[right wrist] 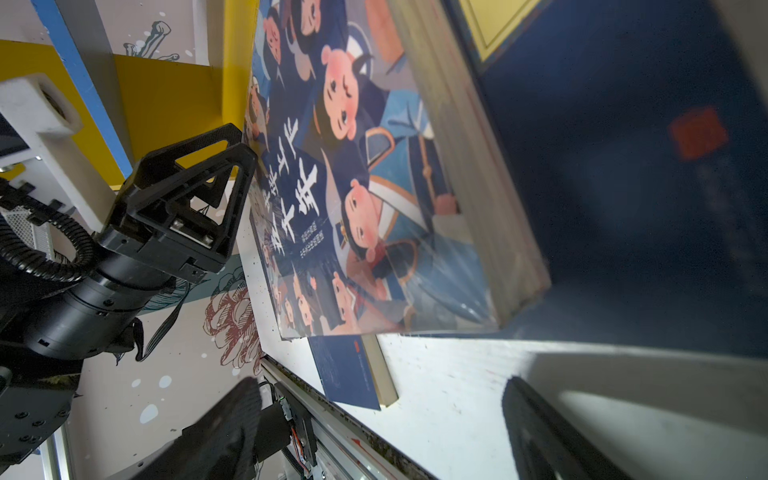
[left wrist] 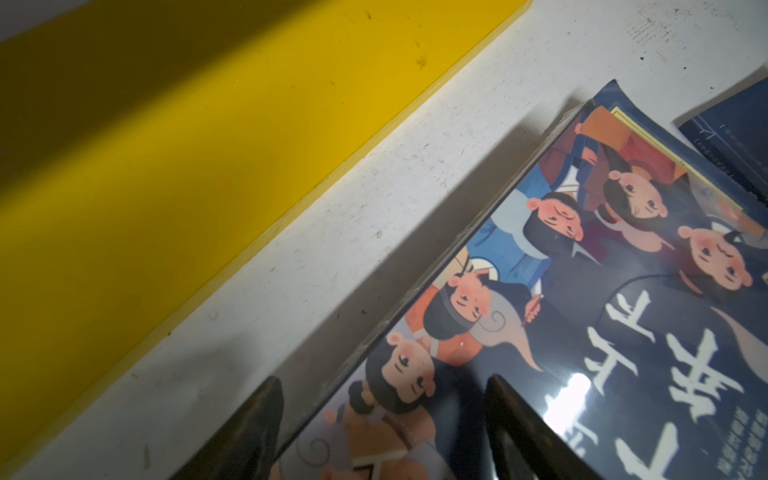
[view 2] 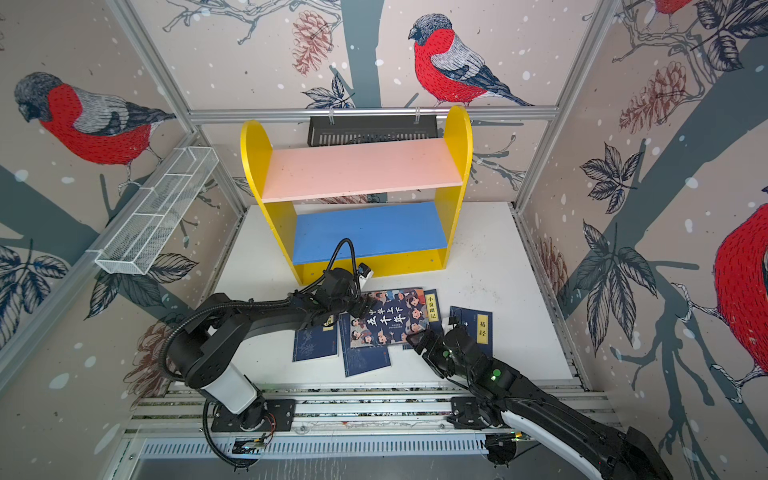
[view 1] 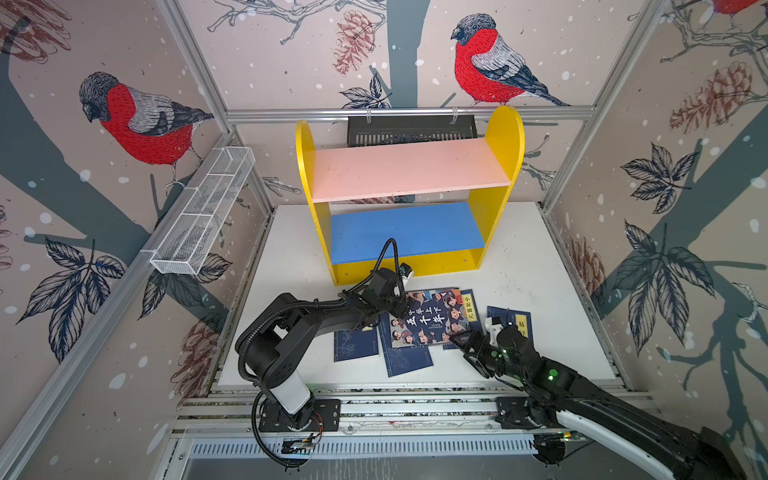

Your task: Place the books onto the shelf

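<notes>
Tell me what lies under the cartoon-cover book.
Beneath the cartoon-cover book, a yellow-labelled navy book and another navy book nearer the front poke out. Anything else beneath is hidden.

Pink board (view 1: 409, 168) and blue board (view 1: 405, 230) of the shelf (view 1: 505, 137): bare, open frontward. Table (view 1: 540, 270) bare at the books' (view 1: 432, 318) 3 o'clock. Left arm (view 1: 311, 320) overhangs their 9 o'clock side, right arm (view 1: 536, 365) 5 o'clock.

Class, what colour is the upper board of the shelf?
Pale pink. The upper board shows best in a top view.
</notes>
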Tool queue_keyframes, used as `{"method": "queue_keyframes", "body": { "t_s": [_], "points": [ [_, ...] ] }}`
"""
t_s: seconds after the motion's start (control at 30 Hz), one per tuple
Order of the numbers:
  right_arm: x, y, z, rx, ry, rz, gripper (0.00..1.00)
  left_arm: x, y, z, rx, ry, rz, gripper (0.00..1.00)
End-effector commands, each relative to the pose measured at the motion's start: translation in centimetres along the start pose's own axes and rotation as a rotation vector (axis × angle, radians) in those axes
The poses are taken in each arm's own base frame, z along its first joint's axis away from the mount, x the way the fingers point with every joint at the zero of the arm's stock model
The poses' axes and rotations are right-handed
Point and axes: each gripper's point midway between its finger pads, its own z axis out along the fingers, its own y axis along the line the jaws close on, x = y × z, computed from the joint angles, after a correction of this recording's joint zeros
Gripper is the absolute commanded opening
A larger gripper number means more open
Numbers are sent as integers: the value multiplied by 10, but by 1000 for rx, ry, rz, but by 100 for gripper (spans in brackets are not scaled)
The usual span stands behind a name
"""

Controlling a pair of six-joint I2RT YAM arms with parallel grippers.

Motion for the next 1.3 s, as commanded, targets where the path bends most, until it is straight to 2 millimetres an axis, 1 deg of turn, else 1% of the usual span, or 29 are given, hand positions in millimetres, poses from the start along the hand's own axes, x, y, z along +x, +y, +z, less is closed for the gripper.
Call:
{"method": "queue_keyframes", "body": {
  "t_s": [0.0, 0.2, 0.47, 0.8, 1.03, 1.27],
  "points": [
    [-3, 10, 0, -45, -13, 2, 92, 1, -6, 3, 34, 21, -2, 76],
    [-4, 16, 0, -73, -26, 2, 92, 14, -23, 4, 137, 82, -12, 72],
    [-9, 17, 2, -96, -54, 6, 93, 27, -42, 0, 249, 152, -20, 69],
    [-15, 25, 2, -135, -89, 4, 93, 37, -47, -4, 278, 197, -27, 68],
    [-19, 35, 2, -165, -105, 1, 93, 44, -60, -10, 356, 225, -37, 68],
    [-16, 32, 8, -149, -90, -6, 93, 51, -73, -18, 439, 245, -34, 67]
  ]
}}
